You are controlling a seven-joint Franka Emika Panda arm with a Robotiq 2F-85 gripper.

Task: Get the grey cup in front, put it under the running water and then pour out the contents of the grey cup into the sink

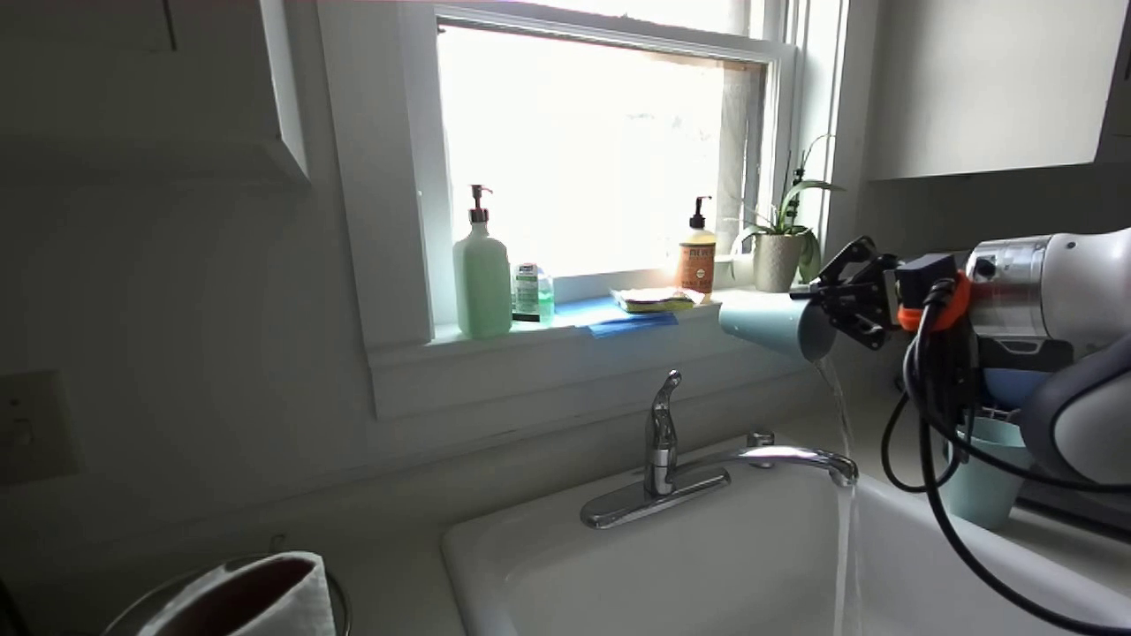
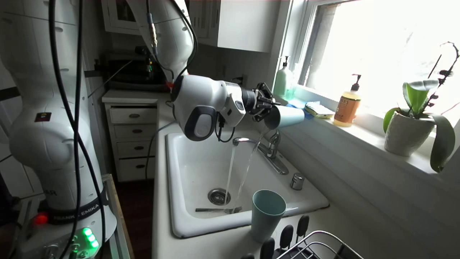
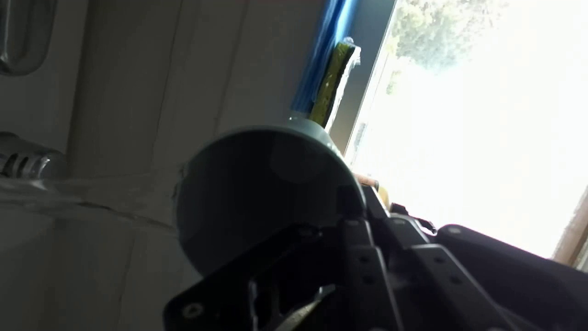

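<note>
Nearest, in an exterior view, stands a wire dish rack (image 2: 325, 233), with an upright teal tumbler (image 2: 267, 216) on the bench (image 2: 205, 248) just beside it. Beyond comes the white sink (image 2: 212, 227); only this view shows its drain (image 2: 218, 196) and a fork (image 2: 215, 209) on the basin floor. Running water (image 2: 231, 163) falls there from the chrome faucet (image 2: 246, 140). Above the faucet, the pincer (image 3: 366, 207) pinches the rim of the grey cup (image 2: 287, 117), which is tipped past level, mouth toward the arm (image 2: 206, 95); a second stream (image 2: 250, 160) drops from its lip into the sink. The wrist view looks straight into the cup's dark interior, one finger (image 3: 357, 234) within the rim, one outside. Beyond the faucet, along the windowsill (image 2: 370, 134), are a potted orchid (image 2: 409, 131), an orange-labelled pump bottle (image 2: 346, 109), a sponge (image 2: 319, 110) and a green pump bottle (image 2: 283, 82). A light switch (image 1: 24, 433) appears in an exterior view only. Through the window (image 3: 482, 138), the wrist view shows foliage (image 3: 436, 27); both exterior views are mostly washed out there.
</note>
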